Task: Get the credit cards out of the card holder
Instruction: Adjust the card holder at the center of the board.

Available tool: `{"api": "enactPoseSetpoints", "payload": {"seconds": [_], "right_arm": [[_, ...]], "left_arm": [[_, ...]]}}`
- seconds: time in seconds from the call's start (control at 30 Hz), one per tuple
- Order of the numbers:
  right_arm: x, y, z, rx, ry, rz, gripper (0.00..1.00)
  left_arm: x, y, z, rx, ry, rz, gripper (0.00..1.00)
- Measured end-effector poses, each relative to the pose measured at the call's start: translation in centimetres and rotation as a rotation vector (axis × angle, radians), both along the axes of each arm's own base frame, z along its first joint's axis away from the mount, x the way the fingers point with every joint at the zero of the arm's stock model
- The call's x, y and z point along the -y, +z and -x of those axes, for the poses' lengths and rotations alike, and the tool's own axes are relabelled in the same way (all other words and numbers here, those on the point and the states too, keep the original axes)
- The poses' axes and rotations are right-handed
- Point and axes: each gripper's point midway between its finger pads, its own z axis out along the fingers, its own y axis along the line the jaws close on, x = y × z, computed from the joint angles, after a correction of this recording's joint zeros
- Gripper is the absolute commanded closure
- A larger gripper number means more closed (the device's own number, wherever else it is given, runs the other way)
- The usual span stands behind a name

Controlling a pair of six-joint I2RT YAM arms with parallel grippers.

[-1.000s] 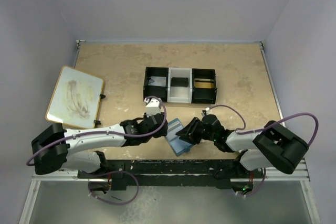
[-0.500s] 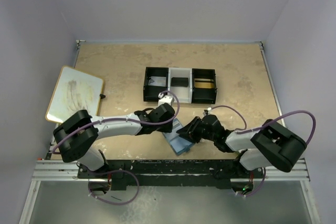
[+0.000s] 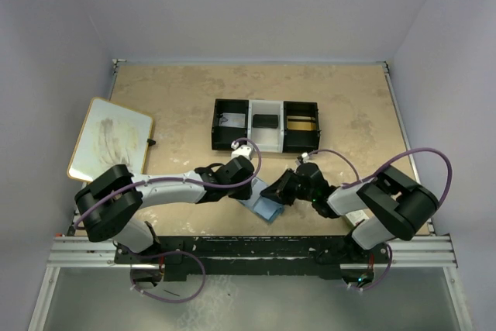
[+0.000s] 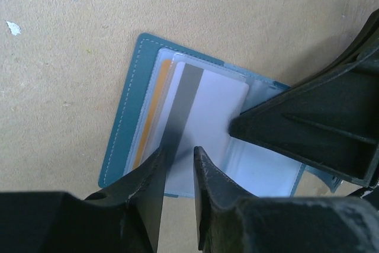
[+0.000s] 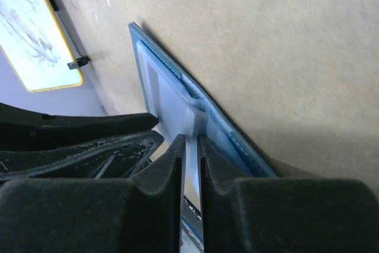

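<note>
The card holder (image 3: 269,208), a blue bifold wallet, lies open near the table's front edge between both arms. In the left wrist view a pale grey-white credit card (image 4: 210,108) with a dark stripe sits in its pocket, and the edge of a gold-yellow card (image 4: 155,108) shows beside it. My left gripper (image 4: 178,153) hovers over the striped card's lower edge, its jaws narrowly apart with nothing between them. My right gripper (image 5: 190,141) is shut on a thin pale inner leaf of the card holder (image 5: 151,75), lifting that side. From above, the left gripper (image 3: 249,185) and right gripper (image 3: 280,190) almost meet.
A black-and-white compartment tray (image 3: 302,104) stands behind the wallet at mid-table. A yellow-framed whiteboard (image 3: 110,143) lies at the left and also shows in the right wrist view (image 5: 35,39). The right finger (image 4: 302,128) crowds the wallet's right half.
The left arm lowered its gripper a little over the wallet, and its jaws narrowed. The right gripper's jaws closed onto the wallet's inner leaf, and the wallet shifted slightly.
</note>
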Motion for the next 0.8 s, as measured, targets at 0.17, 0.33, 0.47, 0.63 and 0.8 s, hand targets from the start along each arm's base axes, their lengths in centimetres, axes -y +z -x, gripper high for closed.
{"api": "enactPoseSetpoints", "payload": {"seconds": [0.17, 0.33, 0.47, 0.63, 0.8], "right_arm": [[-0.8, 0.6, -1.3, 0.045, 0.038, 0.045, 0.73], [-0.9, 0.3, -1.9, 0.053, 0.067, 0.107, 0.86], [-1.2, 0.0, -2.4, 0.065, 0.096, 0.152, 0.98], [-1.1, -0.2, -2.6, 0.082, 0.128, 0.195, 1.00], [-1.1, -0.2, -2.6, 0.098, 0.143, 0.204, 1.00]], "left_arm": [[-0.1, 0.1, 0.1, 0.000, 0.002, 0.003, 0.79], [-0.3, 0.1, 0.2, -0.002, 0.003, 0.000, 0.79], [-0.5, 0.4, 0.2, 0.002, 0.012, 0.003, 0.79], [-0.9, 1.4, -0.2, 0.031, 0.036, 0.013, 0.73], [-1.7, 3.0, -0.8, 0.078, 0.082, 0.021, 0.65]]}}
